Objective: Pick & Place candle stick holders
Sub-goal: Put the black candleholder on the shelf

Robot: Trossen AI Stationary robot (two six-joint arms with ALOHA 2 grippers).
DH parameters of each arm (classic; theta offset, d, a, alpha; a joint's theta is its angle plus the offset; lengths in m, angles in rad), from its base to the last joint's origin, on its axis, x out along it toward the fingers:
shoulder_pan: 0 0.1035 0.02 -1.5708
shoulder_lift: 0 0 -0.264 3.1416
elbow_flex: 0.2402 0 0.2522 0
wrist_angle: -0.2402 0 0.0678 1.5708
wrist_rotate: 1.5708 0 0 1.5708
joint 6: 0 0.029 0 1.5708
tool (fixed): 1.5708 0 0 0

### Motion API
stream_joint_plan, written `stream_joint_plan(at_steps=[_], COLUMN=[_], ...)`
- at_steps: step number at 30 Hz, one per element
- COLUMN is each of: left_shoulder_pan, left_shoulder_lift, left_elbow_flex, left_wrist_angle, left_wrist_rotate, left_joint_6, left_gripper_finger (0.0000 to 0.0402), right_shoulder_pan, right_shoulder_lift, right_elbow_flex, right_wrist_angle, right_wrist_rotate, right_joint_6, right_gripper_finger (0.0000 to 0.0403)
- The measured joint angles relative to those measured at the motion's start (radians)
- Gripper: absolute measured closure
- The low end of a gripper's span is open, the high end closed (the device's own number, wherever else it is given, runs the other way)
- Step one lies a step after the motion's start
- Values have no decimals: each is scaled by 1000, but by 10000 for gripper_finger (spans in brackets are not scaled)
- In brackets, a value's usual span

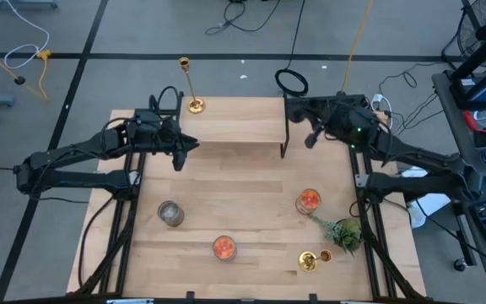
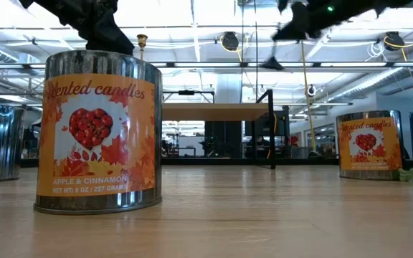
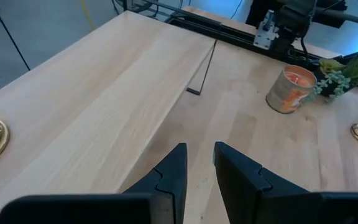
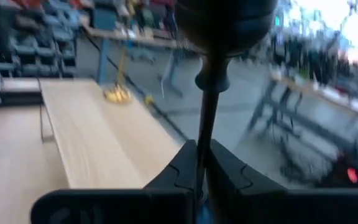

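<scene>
A raised shelf [image 1: 230,127] spans the back of the table [image 1: 251,219]. One candle stick holder [image 1: 191,86] stands on its end nearest the left fingers [image 3: 173,171]; another [image 1: 292,101] is clamped between the right fingers [image 4: 188,165]. Three candle tins [image 1: 224,247] sit well forward of both.

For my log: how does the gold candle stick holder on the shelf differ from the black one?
Gold holder: shiny, standing free on the shelf. Black holder: dark, held above the table, its stem clamped in the right gripper. Both have a slim stem and round base. Left gripper waits open.
</scene>
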Motion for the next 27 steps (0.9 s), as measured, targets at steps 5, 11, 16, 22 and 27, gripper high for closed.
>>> stream_joint_plan(at_steps=[5, 11, 16, 22, 27], left_shoulder_pan=[-1, -1, -1, -1, -1], left_shoulder_lift=[0, 0, 0, 0, 0], left_elbow_flex=[0, 0, 0, 0, 0], left_wrist_angle=[11, 39, 37, 37, 36], left_wrist_rotate=[0, 0, 0, 0, 0], left_joint_6=[0, 0, 0, 0, 0], left_gripper_finger=[316, 316, 316, 316, 316], right_shoulder_pan=[25, 30, 31, 4, -31], right_shoulder_lift=[149, 384, 563, 720, 811], right_elbow_flex=[69, 275, 463, 599, 621], right_wrist_angle=[138, 69, 0, 3, 42], right_wrist_rotate=[-191, -197, -221, -221, -222], right_joint_6=[-19, -17, -19, -13, 10], right_gripper_finger=[393, 394, 393, 388, 390])
